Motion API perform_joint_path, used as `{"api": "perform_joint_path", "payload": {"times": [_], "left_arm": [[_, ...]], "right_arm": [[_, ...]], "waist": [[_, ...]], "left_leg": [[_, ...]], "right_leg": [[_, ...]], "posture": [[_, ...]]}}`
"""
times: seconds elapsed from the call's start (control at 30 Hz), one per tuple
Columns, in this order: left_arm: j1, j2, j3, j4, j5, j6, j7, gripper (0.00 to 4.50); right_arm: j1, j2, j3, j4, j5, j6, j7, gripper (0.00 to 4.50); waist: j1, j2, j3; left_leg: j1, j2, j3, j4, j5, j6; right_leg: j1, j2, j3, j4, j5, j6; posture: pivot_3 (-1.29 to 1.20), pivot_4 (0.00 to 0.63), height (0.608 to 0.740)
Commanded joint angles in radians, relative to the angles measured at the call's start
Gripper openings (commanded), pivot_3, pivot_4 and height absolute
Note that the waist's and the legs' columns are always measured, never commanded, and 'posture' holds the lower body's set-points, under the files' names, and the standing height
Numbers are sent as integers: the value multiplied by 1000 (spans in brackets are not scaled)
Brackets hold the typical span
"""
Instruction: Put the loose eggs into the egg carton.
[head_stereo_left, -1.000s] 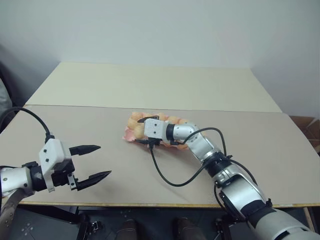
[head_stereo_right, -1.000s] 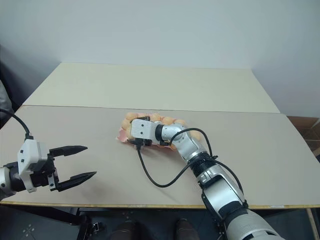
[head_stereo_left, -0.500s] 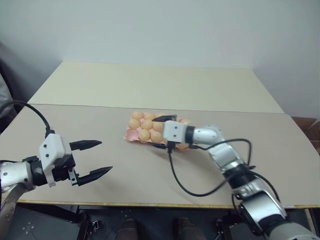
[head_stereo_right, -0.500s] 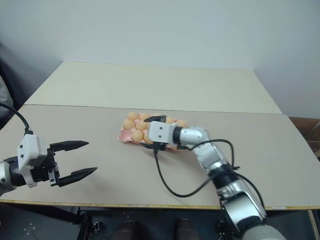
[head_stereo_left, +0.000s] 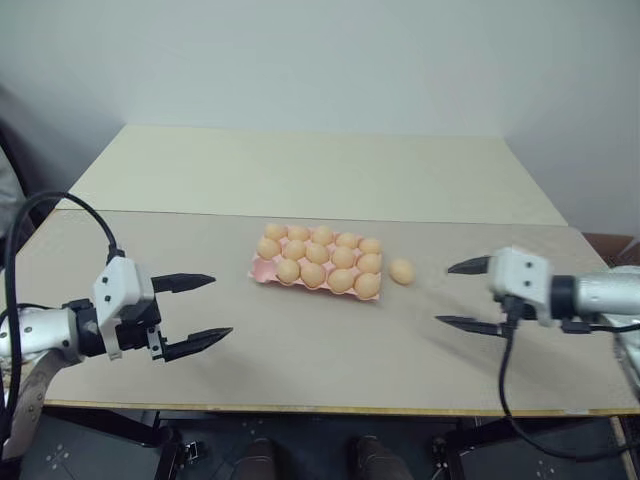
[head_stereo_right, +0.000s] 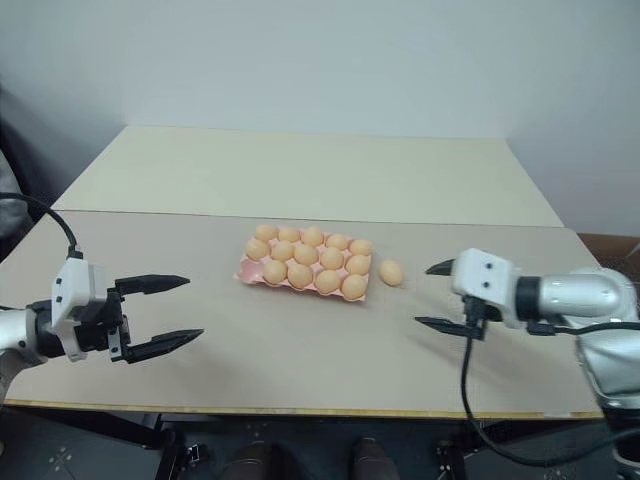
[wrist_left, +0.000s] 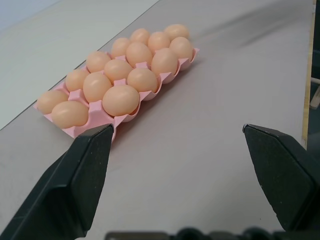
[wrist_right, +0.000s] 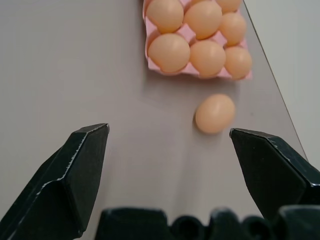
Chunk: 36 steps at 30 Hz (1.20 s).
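Observation:
The pink egg carton (head_stereo_left: 258, 270) lies mid-table, holding several pale orange eggs (head_stereo_left: 317, 253); its front left corner cup looks bare. One loose egg (head_stereo_left: 402, 271) rests on the table just right of the carton, also in the right wrist view (wrist_right: 215, 113). My right gripper (head_stereo_left: 443, 294) hovers open and empty a short way right of that egg, pointing at it. At the table's front left, well away from the carton (wrist_left: 102, 116), my left gripper (head_stereo_left: 222, 306) is open and empty, pointing towards it.
The grey-brown table (head_stereo_left: 320, 350) adjoins a cream table (head_stereo_left: 300, 170) behind it. A black cable (head_stereo_left: 505, 390) hangs from the right wrist over the front edge. Bare tabletop lies between the left gripper and the carton.
My right gripper has swung away from over the carton to the right and a little to the front, uncovering the carton and the loose egg. The left gripper has barely moved.

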Motion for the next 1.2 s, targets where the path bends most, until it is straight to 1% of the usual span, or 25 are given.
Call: {"api": "perform_joint_path", "payload": {"times": [0.03,0.1,0.2,0.4,0.53,0.6,0.67,0.73,0.8,0.97,1.03,1.2], "left_arm": [[-30,23,9,12,-3,-23,-21,4500],[-41,27,7,25,0,-26,-29,4500],[-49,28,4,35,2,-30,-37,4500],[-66,26,-3,43,8,-31,-43,4500],[-79,23,-9,45,9,-29,-41,4500],[-83,21,-10,42,7,-27,-39,4500],[-84,20,-11,41,6,-26,-38,4500],[-84,20,-11,40,8,-25,-37,4500],[-86,21,-10,37,9,-23,-33,4500],[-77,21,-2,21,3,-15,-26,4500],[-71,18,7,6,-4,-10,-17,4500],[-50,15,21,-23,-8,-1,7,4500]], "right_arm": [[60,-46,-130,-63,57,28,37,4486],[103,-61,-170,-75,58,34,41,4486],[129,-61,-192,-90,62,40,24,4486],[144,-58,-197,-106,65,37,3,4486],[126,-51,-176,-100,58,28,-28,4486],[96,-40,-143,-84,40,14,-64,4486],[32,-14,-89,-59,-4,10,-139,4486],[-71,26,-12,-19,-40,20,-207,4486],[-173,69,76,31,-77,27,-239,4486],[-326,149,231,156,-142,22,-253,4486],[-372,183,289,203,-170,18,-254,4486],[-466,284,402,338,-255,11,-281,4486]], "waist": [[1,0,0],[2,0,0],[2,0,0],[4,0,0],[6,0,0],[6,0,0],[4,0,0],[-2,0,0],[-8,0,0],[-12,0,0],[-13,0,0],[-13,0,0]], "left_leg": [[0,0,0,0,0,0],[0,0,0,0,0,0],[0,0,0,0,0,0],[0,0,0,0,0,0],[0,-1,0,0,0,0],[0,-1,0,0,0,0],[0,0,0,0,0,0],[0,0,0,0,0,0],[0,0,0,0,0,0],[-3,-1,0,0,0,0],[-4,-1,0,0,0,1],[-5,-1,-1,1,0,1]], "right_leg": [[0,0,0,0,0,0],[0,0,0,0,0,0],[0,0,0,-1,0,0],[0,0,0,-1,0,0],[0,-1,0,-1,0,0],[0,-1,0,-1,0,0],[0,0,0,-1,0,0],[0,0,1,0,0,0],[0,0,1,0,0,0],[-1,0,1,0,0,1],[-2,0,1,0,3,6],[-3,0,0,0,4,6]], "posture": [[0,150,740],[0,150,740],[0,150,740],[0,150,740],[0,150,740],[0,150,740],[0,150,740],[0,150,740],[0,150,740],[0,150,740],[0,150,740],[0,150,740]]}}
